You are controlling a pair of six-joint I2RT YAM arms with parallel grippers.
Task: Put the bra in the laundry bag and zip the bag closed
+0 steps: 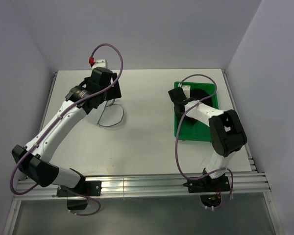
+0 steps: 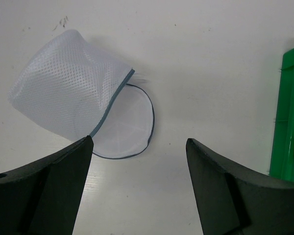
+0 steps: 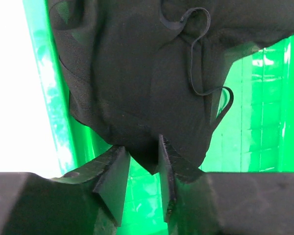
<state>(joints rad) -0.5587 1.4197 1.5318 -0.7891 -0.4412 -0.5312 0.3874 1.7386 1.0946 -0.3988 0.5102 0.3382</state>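
The black bra [image 3: 137, 73] lies bunched in the green tray [image 3: 255, 137], its thin straps looping at the upper right. My right gripper [image 3: 142, 147] is down in the tray, its jaws closing on a fold at the bra's lower edge. From above, the bra [image 1: 200, 93] is a dark patch in the tray's far end beside the right gripper [image 1: 179, 96]. The pale mesh laundry bag [image 2: 73, 93] lies on the table with its dark zipper edge parted and its mouth open. My left gripper [image 2: 139, 142] hovers open above the bag, holding nothing.
The green tray [image 1: 177, 131] sits on the right half of the white table; its edge shows in the left wrist view as the green tray rim [image 2: 286, 117]. The laundry bag [image 1: 111, 115] lies left of centre. Grey walls close in the table's back and sides.
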